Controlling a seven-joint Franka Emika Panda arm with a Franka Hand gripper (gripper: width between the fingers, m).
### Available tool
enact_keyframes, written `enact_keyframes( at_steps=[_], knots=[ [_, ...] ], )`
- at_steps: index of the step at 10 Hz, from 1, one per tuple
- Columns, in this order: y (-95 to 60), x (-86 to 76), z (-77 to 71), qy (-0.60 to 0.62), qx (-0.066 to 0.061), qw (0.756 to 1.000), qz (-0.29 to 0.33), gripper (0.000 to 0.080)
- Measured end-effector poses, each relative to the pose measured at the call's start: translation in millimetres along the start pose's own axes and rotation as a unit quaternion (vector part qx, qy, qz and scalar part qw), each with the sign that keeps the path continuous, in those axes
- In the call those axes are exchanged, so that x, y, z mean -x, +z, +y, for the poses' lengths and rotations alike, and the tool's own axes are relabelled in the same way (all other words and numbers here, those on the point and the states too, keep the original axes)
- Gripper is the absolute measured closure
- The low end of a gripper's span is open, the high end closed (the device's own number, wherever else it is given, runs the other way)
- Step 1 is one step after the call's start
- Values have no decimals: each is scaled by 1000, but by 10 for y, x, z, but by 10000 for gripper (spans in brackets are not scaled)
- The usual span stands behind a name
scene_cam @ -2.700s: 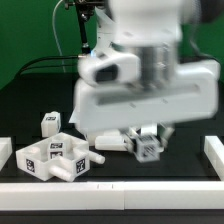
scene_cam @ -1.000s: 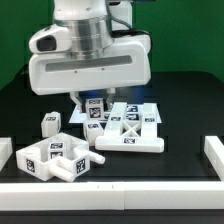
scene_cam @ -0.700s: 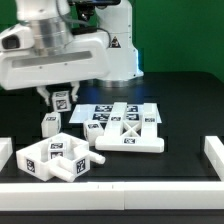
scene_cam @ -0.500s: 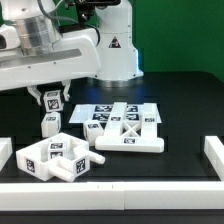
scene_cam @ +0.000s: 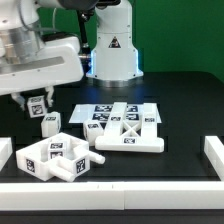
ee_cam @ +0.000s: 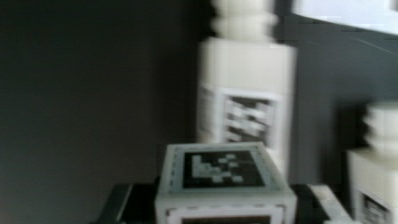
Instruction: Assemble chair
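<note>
- Pinching a tagged block [scene_cam: 38, 105] by its sides, the fingers [ee_cam: 134, 205] are set part closed, so it is seemingly carried clear of the desk [scene_cam: 180, 100].
- A second block [scene_cam: 50, 122] is seen just below it; the block [scene_cam: 55, 158] and panel [scene_cam: 128, 135] are near.
- Open desk is offered behind, while an edge block [scene_cam: 5, 150] is close on the exterior view's left.

no words, brands or numbers readable. small dark triangle sign [scene_cam: 113, 43] on white robot arm base [scene_cam: 112, 62], symbol inside too blurry. black-and-white square tags [scene_cam: 128, 139], pattern only, on white plastic chair parts [scene_cam: 60, 160], flat white marker board [scene_cam: 90, 112], white tagged block [ee_cam: 222, 172].
</note>
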State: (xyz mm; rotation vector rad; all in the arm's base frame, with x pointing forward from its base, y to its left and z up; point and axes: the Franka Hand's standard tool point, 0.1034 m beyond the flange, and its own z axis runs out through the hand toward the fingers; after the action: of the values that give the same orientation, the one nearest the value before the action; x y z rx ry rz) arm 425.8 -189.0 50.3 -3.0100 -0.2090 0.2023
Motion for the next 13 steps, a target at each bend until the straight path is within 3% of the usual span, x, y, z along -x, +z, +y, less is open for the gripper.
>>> enact_keyframes(
  at_steps=[1, 3, 7, 9, 10, 11, 12, 13],
  knots=[
    [83, 65, 185, -12, 9, 1000, 1, 518],
    [229, 110, 336, -14, 14, 1000, -5, 518],
    [379, 79, 334, -18, 22, 1000, -8, 518],
    [379, 82, 337, -18, 22, 1000, -8, 275],
    [372, 85, 338, -19, 21, 1000, -9, 275],
    [309, 89, 338, -18, 17, 1000, -10, 172],
    [187, 43, 317, -21, 16, 1000, -3, 157],
    [27, -25, 211, -14, 8, 1000, -8, 157]
  ],
)
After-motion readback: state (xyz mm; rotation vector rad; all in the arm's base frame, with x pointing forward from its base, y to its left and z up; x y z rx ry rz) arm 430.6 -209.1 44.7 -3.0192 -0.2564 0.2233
